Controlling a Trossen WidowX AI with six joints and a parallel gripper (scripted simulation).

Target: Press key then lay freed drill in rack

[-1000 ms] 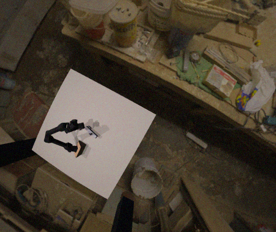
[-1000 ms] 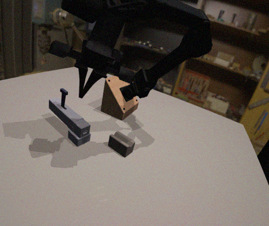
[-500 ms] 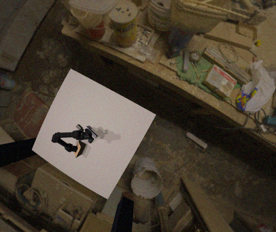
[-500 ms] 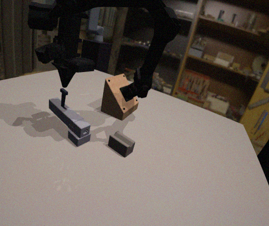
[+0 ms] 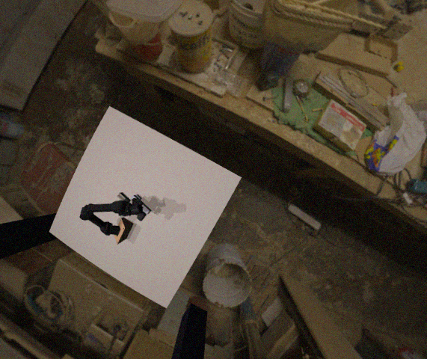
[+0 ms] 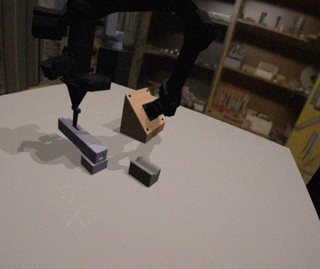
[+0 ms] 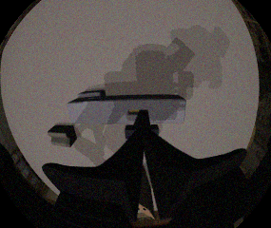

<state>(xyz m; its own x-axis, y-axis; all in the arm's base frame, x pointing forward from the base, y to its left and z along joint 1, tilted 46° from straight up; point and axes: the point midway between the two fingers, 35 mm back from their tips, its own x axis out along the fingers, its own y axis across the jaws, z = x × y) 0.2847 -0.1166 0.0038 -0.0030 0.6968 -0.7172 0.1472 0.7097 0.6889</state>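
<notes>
Top: arm [image 5: 105,214] tiny over the white table [image 5: 167,270]; key and drill hidden.

Exterior: gripper [image 6: 75,106], clenched and holding nothing, tips on the upright key [image 6: 75,118] atop the long grey block [image 6: 80,138]. Drill [image 6: 102,157] tip at the near end, likely rigid, light; grip its sides. Rack [image 6: 144,170] just beside.

Wrist: fingertips centred over the key; rack wholly visible.
</notes>
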